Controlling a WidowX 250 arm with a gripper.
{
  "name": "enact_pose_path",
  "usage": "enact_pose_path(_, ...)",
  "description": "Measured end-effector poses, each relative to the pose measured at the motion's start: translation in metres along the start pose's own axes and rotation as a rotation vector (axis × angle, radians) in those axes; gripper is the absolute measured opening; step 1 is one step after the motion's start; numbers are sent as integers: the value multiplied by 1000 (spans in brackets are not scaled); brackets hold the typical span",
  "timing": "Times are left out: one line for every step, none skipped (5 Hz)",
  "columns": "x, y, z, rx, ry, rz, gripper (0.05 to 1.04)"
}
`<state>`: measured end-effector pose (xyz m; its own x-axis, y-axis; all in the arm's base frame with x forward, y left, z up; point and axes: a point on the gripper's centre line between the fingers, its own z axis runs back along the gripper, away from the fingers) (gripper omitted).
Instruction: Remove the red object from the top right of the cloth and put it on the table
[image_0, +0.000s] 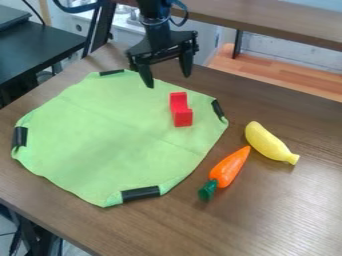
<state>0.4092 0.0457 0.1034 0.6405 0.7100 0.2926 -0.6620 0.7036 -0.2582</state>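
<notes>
at top ctr, gripper (167, 80) wide open, empty; red blk (182, 117) on grn cloth (100, 135).

Bright, soft light
A pale sheen spreads over the counter (294, 210) at lower right; shadows are faint.

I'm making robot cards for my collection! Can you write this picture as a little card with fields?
Cloth: green cloth, black strips along its edge
Red block: on the cloth, toward the top right
Gripper: open, near the red block
Carrot: on the table
Banana: on the table, beside the carrot
</notes>
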Motion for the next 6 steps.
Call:
enact_pose_path(3, 1, -19, 1, -20, -6, 1000)
enact_pose_path(2, -1, -35, 16, -4, -38, 1000)
enact_pose_path(2, -10, -48, 26, -5, -59, 1000)
enact_pose_path(12, -15, -61, 49, -14, -62, 1000)
enact_pose_path(18, -16, -69, 68, -20, -52, 1000)
enact_pose_path(24, -20, -70, 76, -23, -46, 972)
